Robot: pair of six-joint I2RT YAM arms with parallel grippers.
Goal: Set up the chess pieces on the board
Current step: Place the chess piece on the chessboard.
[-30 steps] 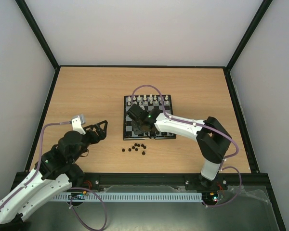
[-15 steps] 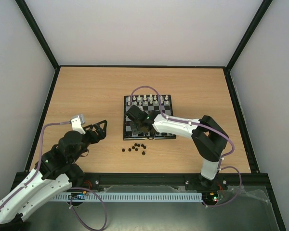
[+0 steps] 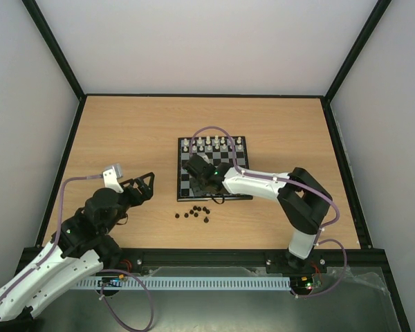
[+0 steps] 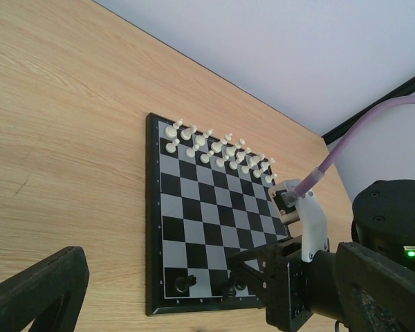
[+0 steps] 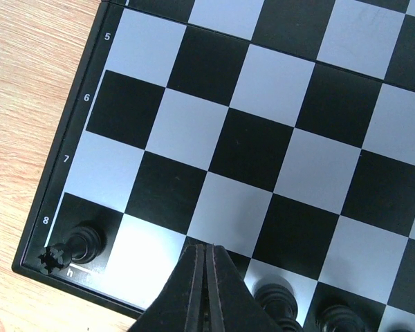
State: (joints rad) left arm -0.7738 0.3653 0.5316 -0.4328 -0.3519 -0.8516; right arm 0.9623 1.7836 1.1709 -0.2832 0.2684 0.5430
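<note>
nearby, chess pieces (image 5: 275,299) — beside right gripper (image 5: 206,250)

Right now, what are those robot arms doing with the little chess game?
The robot is setting up a chess board. The white pieces already stand in two rows on the far side. The right arm's fingers are pinched shut over the near row, where a few black pieces stand, one in the corner. Some loose black pieces lie on the table in front of the board. The left arm's fingers are open, off to the side, holding nothing.
</note>
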